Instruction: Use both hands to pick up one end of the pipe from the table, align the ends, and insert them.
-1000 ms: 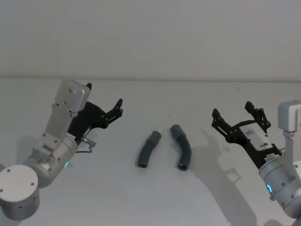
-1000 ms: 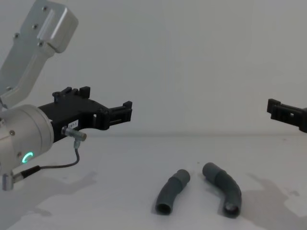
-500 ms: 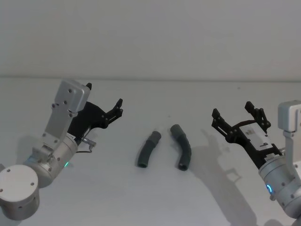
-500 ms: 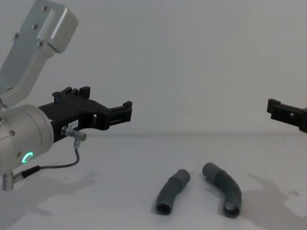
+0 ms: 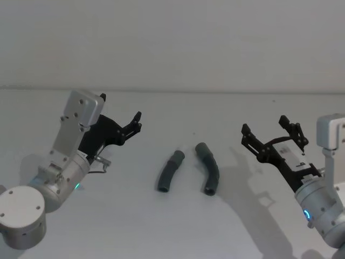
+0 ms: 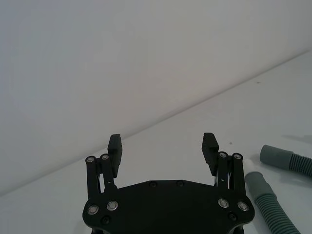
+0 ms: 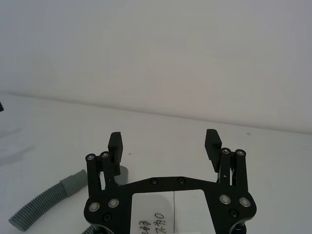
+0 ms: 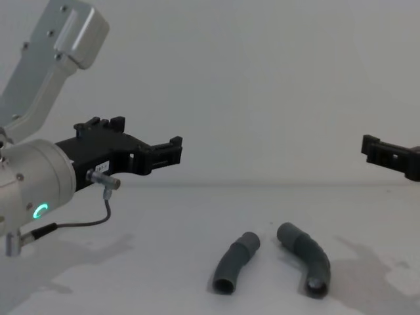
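Two dark grey bent pipe pieces lie side by side on the white table (image 5: 172, 226): the left piece (image 5: 170, 171) (image 8: 235, 262) and the right piece (image 5: 208, 168) (image 8: 307, 256). Their far ends (image 5: 177, 157) lean towards each other with a small gap; the near ends show open holes. My left gripper (image 5: 135, 123) (image 6: 162, 143) hovers open above the table, left of the pieces. To their right my right gripper (image 5: 264, 125) (image 7: 165, 139) is raised, open and holding nothing. The left wrist view shows both pieces (image 6: 267, 204); the right wrist view shows both too, one mostly hidden behind the gripper.
A plain pale wall stands behind the table. A thin cable (image 8: 98, 220) loops under my left wrist. Bare tabletop surrounds the two pieces on all sides.
Both arms have shifted only slightly; my right gripper has edged a little towards the left. The pipe pieces have not moved.
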